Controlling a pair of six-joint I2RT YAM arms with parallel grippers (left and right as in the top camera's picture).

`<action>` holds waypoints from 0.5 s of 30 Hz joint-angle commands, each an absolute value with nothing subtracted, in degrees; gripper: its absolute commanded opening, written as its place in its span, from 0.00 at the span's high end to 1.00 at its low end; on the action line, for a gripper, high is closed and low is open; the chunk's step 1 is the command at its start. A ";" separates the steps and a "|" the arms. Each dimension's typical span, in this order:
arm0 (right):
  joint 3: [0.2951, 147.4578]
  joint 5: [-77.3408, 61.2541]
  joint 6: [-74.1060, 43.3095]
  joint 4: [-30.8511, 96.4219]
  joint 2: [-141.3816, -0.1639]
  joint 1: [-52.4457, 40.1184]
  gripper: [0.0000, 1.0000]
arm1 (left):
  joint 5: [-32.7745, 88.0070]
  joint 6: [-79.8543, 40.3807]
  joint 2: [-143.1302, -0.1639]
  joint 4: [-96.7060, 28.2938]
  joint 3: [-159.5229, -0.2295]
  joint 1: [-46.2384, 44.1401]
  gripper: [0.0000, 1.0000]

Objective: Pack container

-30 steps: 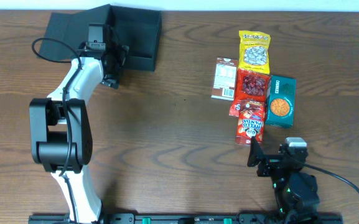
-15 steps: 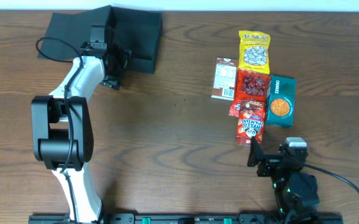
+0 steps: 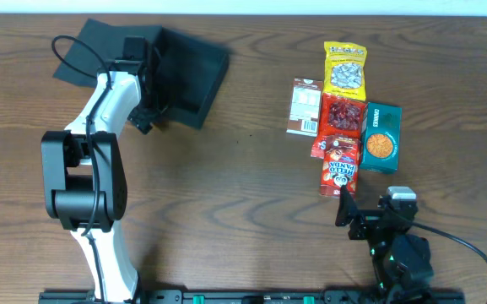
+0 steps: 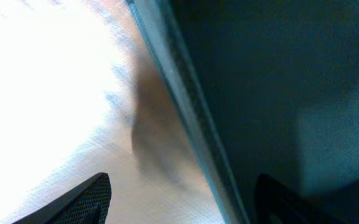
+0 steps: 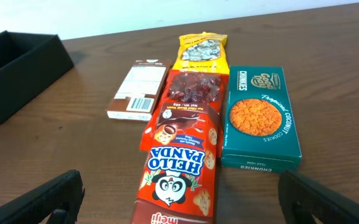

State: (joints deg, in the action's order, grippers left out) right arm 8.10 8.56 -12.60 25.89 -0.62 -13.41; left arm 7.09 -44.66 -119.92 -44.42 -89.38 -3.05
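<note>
The container (image 3: pixel 188 74) is a dark teal-black box lying open at the back left, its flap lid (image 3: pixel 87 52) spread to the left. It also shows in the right wrist view (image 5: pixel 17 68). My left gripper (image 3: pixel 148 103) is open and straddles the container's wall (image 4: pixel 185 118), one finger over the wood and one inside the box. My right gripper (image 3: pixel 349 208) is open and empty, just in front of the Hello Panda packet (image 3: pixel 338 166), which fills the middle of the right wrist view (image 5: pixel 179 168).
Other snacks lie at the right: a yellow packet (image 3: pixel 345 69), a brown carton (image 3: pixel 304 106), a red packet (image 3: pixel 342 114) and a teal cookie box (image 3: pixel 381 138). Bare wood lies between the container and the snacks.
The container has slid to the right and turned, its right end swinging toward the front, with my left gripper at its wall. The right arm has not moved.
</note>
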 commanded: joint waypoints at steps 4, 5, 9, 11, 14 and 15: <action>7.44 8.56 -13.23 26.13 -0.30 -13.37 0.01 | 1.65 -37.10 -121.08 -49.06 -89.82 -4.08 0.30; 7.44 8.56 -13.23 26.13 -0.30 -13.37 0.01 | 0.80 -36.88 -121.08 -49.78 -89.82 -4.23 0.32; 7.44 8.56 -13.23 26.13 -0.30 -13.37 0.01 | -1.85 -34.22 -121.08 -51.96 -89.82 -5.26 0.39; 7.44 8.56 -13.23 26.11 -0.30 -13.37 0.01 | -3.70 -33.52 -121.08 -52.75 -89.82 -6.04 0.42; 7.44 8.56 -13.23 26.13 -0.30 -13.37 0.01 | -5.39 -30.83 -121.08 -52.73 -89.82 -7.70 0.50; 7.44 8.56 -13.23 26.13 -0.30 -13.37 0.01 | -6.15 -30.33 -121.08 -52.69 -89.82 -8.29 0.51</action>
State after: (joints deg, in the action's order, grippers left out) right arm 8.08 8.56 -12.60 25.87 -0.62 -13.41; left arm -2.17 -33.80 -119.92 -52.29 -89.38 -6.87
